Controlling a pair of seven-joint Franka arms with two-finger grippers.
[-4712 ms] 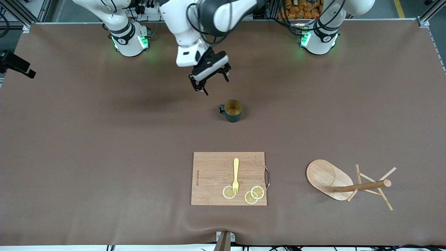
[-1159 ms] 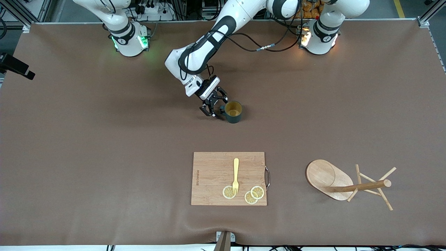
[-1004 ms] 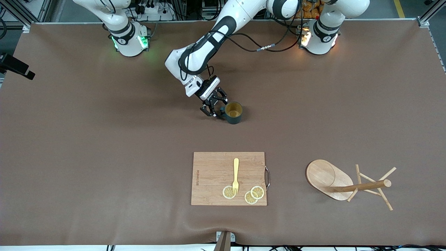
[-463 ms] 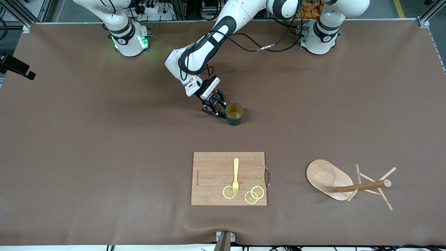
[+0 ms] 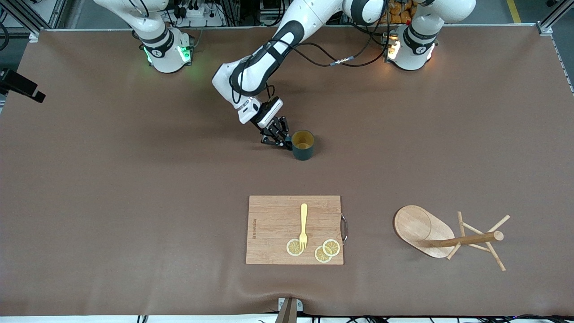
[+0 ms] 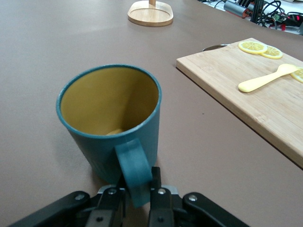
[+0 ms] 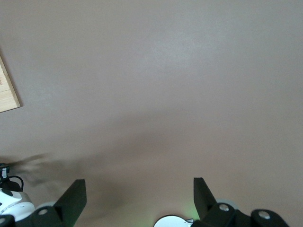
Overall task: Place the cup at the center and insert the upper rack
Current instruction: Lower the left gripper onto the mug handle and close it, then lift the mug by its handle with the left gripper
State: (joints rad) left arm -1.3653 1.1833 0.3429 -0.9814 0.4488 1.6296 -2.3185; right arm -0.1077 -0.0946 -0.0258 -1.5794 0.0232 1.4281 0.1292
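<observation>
The dark teal cup (image 5: 303, 146) stands upright on the brown table, about mid-table and farther from the front camera than the board. My left gripper (image 5: 283, 141) is down at table height beside it, shut on the cup's loop handle (image 6: 136, 172), with one finger on each side of the loop. The cup's yellowish inside (image 6: 106, 101) shows in the left wrist view. The upper rack (image 5: 450, 236) stands upright toward the left arm's end, nearer the camera, and its disc base (image 6: 150, 14) shows in the left wrist view. My right gripper (image 7: 137, 191) is open over bare table.
A wooden cutting board (image 5: 273, 224) lies nearer the front camera than the cup, with a yellow fork (image 5: 303, 224) and lemon slices (image 5: 326, 250) on it. The board (image 6: 265, 99) also shows in the left wrist view. The right arm waits near its base.
My left gripper's fingers have closed on the cup's handle. The cup has shifted slightly toward the left arm's end. The right arm has not moved.
</observation>
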